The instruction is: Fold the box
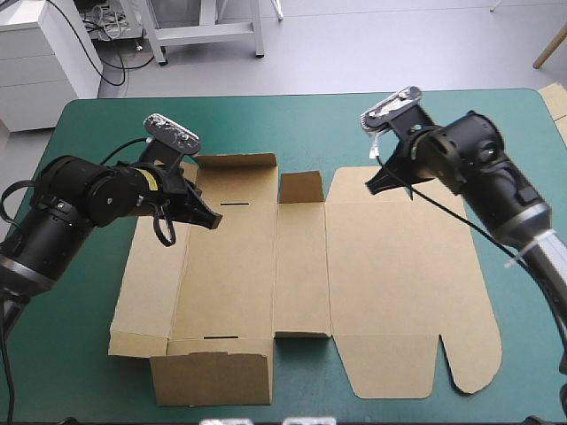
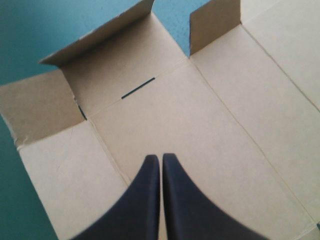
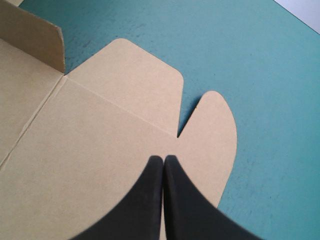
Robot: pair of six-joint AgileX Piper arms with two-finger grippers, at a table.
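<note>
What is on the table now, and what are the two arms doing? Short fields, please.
Table: teal-green cover
Thing: brown box, cut board, mostly flat
Raised: far flaps and near flap stand up
Left tool: shut, over the box's left half, holding nothing
Right tool: shut, over its far right part, holding nothing

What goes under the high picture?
The left gripper and right gripper, both shut, above the partly folded brown box on a teal-green table.
</note>
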